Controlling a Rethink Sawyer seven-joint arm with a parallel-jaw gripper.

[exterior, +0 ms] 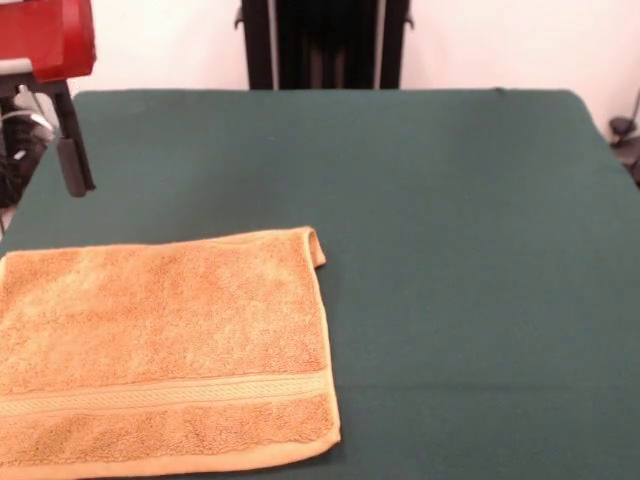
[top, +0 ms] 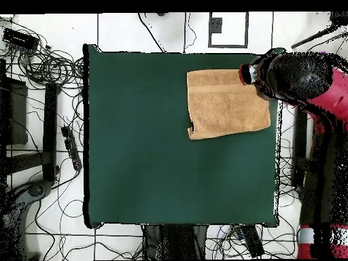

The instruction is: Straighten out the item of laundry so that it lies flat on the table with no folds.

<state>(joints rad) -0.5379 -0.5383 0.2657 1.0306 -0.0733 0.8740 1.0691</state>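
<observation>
Lying at the lower left of the front view, the towel is spreading across the worktop, running off the left and bottom edges of the frame. Its woven band is running along low in the frame, close to the bottom hem. At the upper right corner of the cloth a small flap is curling over, making a little fold there; the rest is looking flat.

From overhead, the same towel is sitting in the upper right part of the green worktop, with the band along its top edge and its right side close to the worktop's right edge. This view is showing most of the outline, which the front view is cutting off: roughly square, with a small notch of folded cloth at the lower left corner.

The front view is showing the arm's red housing at the upper left corner of the frame, with one dark finger of the gripper hanging down above the worktop's edge, clear of the towel. Only that one finger is showing, so I cannot tell how the jaws are standing. Overhead, the arm is covering the worktop's upper right corner and overlapping the towel's upper right corner, hiding the jaws beneath it.

Around the worktop, the overhead view is showing cables trailing over the pale floor at the left. The front view is showing the dark pedestal at top centre against a white wall.
</observation>
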